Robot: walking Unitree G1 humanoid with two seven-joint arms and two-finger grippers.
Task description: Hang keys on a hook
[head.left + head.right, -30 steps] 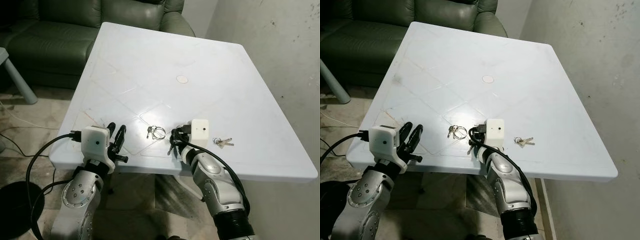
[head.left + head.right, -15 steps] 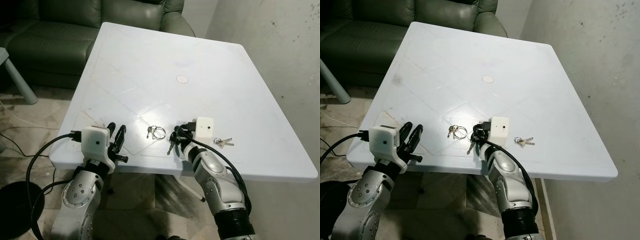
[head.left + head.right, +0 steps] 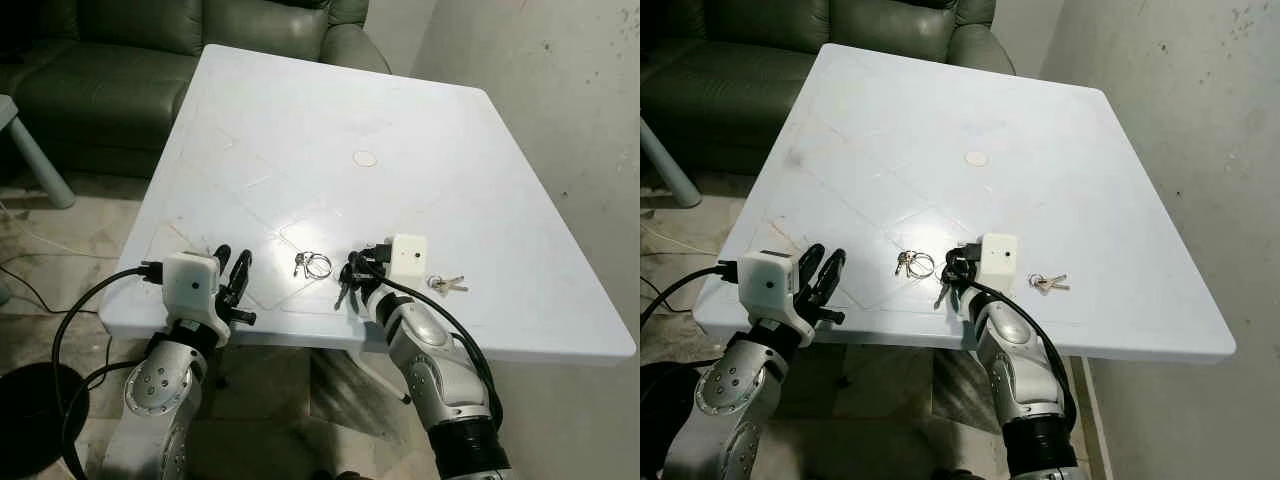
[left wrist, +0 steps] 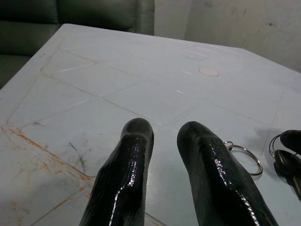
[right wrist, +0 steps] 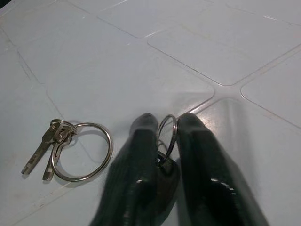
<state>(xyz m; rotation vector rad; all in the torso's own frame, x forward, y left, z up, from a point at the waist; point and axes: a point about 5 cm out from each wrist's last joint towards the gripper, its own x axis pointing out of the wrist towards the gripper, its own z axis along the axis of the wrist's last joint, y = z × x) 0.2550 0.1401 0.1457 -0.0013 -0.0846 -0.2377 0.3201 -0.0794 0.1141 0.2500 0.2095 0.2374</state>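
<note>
— Where are the keys, then?

— There are three lots on the white table, all near its front edge. The right gripper has its two black fingers pressed onto a dark bunch of keys, with the bunch's small ring standing up between the fingertips. The dark key hangs below the fingers, just above the tabletop.

— And the others?

— A second bunch on a large ring lies flat on the table just to the left of the right gripper, two silver keys at the ring's left side. A third small bunch lies to the right of the right arm's white wrist box, nearer the table's right edge.

— What is the left gripper doing?

— The left gripper sits low at the table's front left corner (over rusty scratch marks), its fingers a little apart with nothing between them, pointed across the table toward its far side.

— Anything else around?

— A dark green sofa stands behind the table, a bare grey wall runs along the right, and a small round mark shows near the table's middle.
</note>
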